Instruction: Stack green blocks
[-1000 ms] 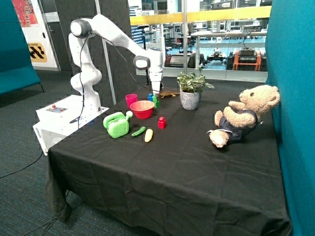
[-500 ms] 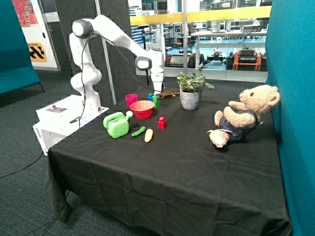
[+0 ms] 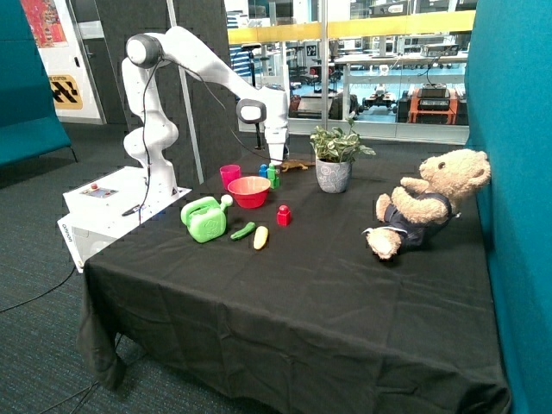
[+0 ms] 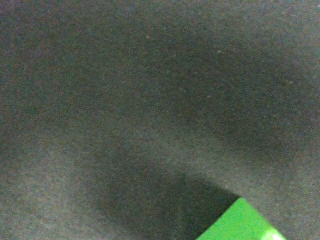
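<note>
Gripper (image 3: pixel 275 160) low over green blocks (image 3: pixel 272 177) behind red bowl (image 3: pixel 248 191), likely for stacking; open or closed: cannot tell.

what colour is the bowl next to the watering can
Red bowl, clearest in the outside view.

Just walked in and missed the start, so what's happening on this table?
A Franka arm has its gripper low over the green blocks behind the red bowl, beside a blue brick. The wrist view shows black cloth and one corner of a green block. Whether they are stacked yet is hard to tell from here.
</note>
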`<state>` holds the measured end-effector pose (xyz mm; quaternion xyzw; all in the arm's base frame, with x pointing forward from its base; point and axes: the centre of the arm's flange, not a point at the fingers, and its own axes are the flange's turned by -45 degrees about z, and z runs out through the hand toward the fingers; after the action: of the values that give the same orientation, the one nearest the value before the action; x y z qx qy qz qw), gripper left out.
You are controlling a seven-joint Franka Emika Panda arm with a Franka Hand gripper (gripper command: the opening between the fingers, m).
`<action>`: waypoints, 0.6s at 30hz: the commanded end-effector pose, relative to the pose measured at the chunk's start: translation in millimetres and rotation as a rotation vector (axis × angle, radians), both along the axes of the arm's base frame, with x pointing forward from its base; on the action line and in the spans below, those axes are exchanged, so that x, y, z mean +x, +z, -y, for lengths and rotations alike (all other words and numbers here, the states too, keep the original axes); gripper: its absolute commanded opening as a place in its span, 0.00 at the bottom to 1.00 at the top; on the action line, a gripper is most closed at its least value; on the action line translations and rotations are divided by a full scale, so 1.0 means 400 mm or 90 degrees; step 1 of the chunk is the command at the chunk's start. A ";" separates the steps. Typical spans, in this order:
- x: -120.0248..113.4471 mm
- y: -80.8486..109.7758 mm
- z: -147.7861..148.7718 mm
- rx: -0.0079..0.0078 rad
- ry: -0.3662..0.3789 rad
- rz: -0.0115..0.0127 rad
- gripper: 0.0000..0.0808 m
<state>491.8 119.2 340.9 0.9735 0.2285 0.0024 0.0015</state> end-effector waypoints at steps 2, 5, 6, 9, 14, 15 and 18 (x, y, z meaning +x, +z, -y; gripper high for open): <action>0.009 0.045 0.031 0.0011 -0.001 -0.0034 1.00; 0.015 0.062 0.037 0.0011 0.000 -0.0034 1.00; 0.015 0.066 0.039 0.0011 0.000 -0.0034 1.00; 0.017 0.078 0.043 0.0011 0.001 -0.0034 1.00; 0.018 0.102 0.048 0.0011 0.005 -0.0034 1.00; 0.018 0.108 0.049 0.0011 0.004 -0.0034 1.00; 0.020 0.125 0.057 0.0011 0.003 -0.0034 1.00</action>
<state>498.2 104.6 371.5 0.9733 0.2296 -0.0002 0.0048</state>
